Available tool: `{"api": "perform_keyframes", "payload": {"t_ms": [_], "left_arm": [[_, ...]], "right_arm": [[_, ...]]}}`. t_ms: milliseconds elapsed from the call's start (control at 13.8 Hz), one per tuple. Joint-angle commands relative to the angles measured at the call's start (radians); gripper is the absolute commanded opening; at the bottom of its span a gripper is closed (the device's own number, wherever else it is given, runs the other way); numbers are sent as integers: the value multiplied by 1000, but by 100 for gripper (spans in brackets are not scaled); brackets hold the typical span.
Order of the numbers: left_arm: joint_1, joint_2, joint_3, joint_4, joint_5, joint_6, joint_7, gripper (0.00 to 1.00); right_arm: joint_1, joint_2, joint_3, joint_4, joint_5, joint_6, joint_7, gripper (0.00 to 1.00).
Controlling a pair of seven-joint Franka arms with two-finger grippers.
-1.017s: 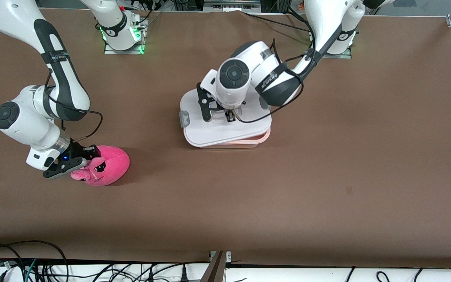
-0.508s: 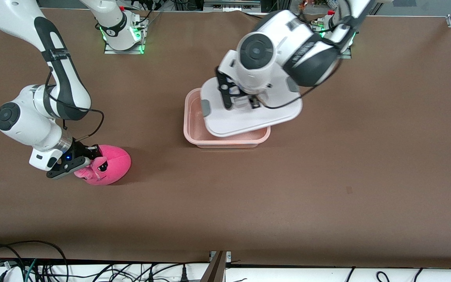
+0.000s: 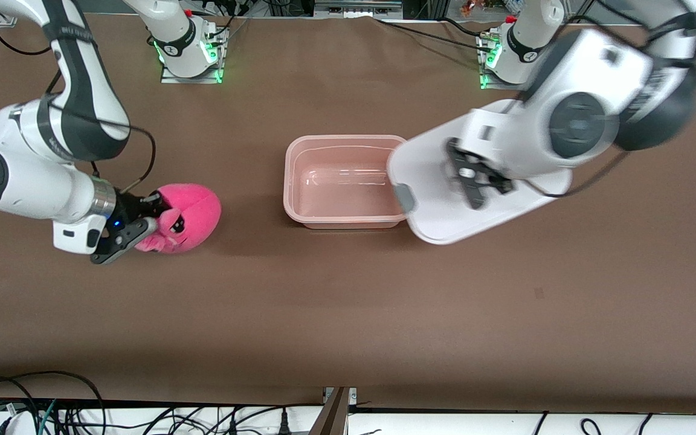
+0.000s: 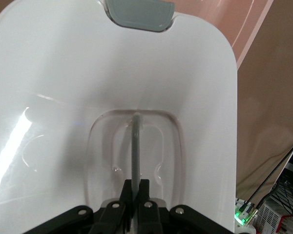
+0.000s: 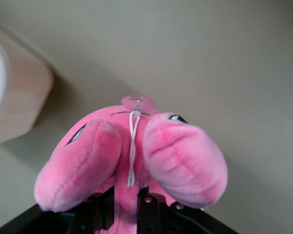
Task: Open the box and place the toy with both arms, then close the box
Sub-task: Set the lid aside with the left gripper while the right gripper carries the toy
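The pink tub of the box (image 3: 348,138) stands open and empty in the middle of the table. My left gripper (image 3: 475,184) is shut on the clear handle (image 4: 136,146) of the white lid (image 3: 438,211) and holds it tilted in the air, over the tub's end toward the left arm. A grey clip (image 4: 139,12) shows on the lid's edge. My right gripper (image 3: 142,228) is shut on the pink plush toy (image 3: 194,208), pinching a fold of plush (image 5: 132,204) on the side of its snout and eyes, beside the tub toward the right arm's end.
Brown table (image 3: 348,302). The arm bases with green lights (image 3: 191,57) stand along the edge farthest from the front camera. Cables (image 3: 34,405) lie past the table's near edge. A corner of the tub (image 5: 19,102) shows in the right wrist view.
My left gripper has lifted the lid off the tub and carried it toward the left arm's end. My right gripper has moved the toy a little toward the tub.
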Motion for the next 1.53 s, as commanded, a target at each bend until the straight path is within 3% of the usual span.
{"api": "perform_keyframes", "payload": {"t_ms": [0,436,944,1017,1089,1162,1453], "left_arm": [[114,-23,-8,-3,19,-23,161,0],[174,-2,1,-5,68,-14,338,0],[181,-2,1,-5,69,-9,339,0],[182,-2,1,-5,69,-9,339,0],[181,-2,1,-5,69,-9,339,0],[181,-2,1,-5,69,-9,339,0],[181,-2,1,-5,71,-9,338,0]], "right_arm": [[7,11,95,68,-56,-86,-7,0],[269,13,118,92,-279,-169,25,0],[477,53,117,102,-346,-153,296,0],[501,69,117,114,-360,-153,349,4],[524,85,117,134,-374,-153,402,34],[549,102,117,166,-377,-155,435,98],[610,103,118,287,-369,-169,661,100]]}}
